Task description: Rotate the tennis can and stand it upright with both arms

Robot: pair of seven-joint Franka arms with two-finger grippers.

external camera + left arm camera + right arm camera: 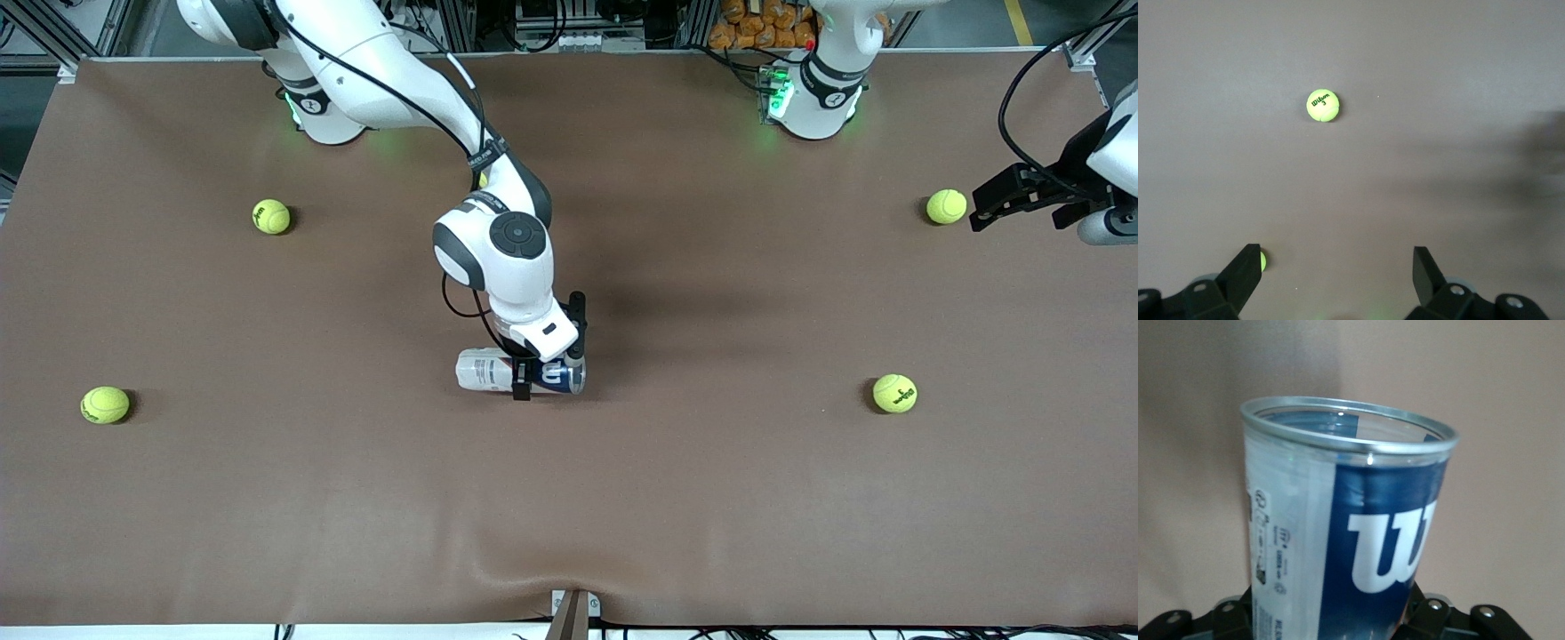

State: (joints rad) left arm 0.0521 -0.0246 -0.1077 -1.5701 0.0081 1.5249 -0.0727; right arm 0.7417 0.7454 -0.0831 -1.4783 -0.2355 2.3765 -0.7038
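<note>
The tennis can [481, 371] is held on its side above the middle of the table, its white end toward the right arm's end and its navy end with the metallic rim toward the left arm's end. My right gripper [544, 374] comes down on it from above and is shut around its navy part. In the right wrist view the can [1338, 520] fills the space between the fingers [1238, 617], with the white "W" and the open rim showing. My left gripper [1022, 197] is open and empty, waiting at the left arm's end of the table; it also shows in the left wrist view [1337, 267].
Several yellow-green tennis balls lie apart on the brown table [711, 498]: one [946, 206] beside the left gripper, one [894, 393] nearer the camera, two [271, 216] [105, 404] toward the right arm's end. The left wrist view shows two balls [1323, 105].
</note>
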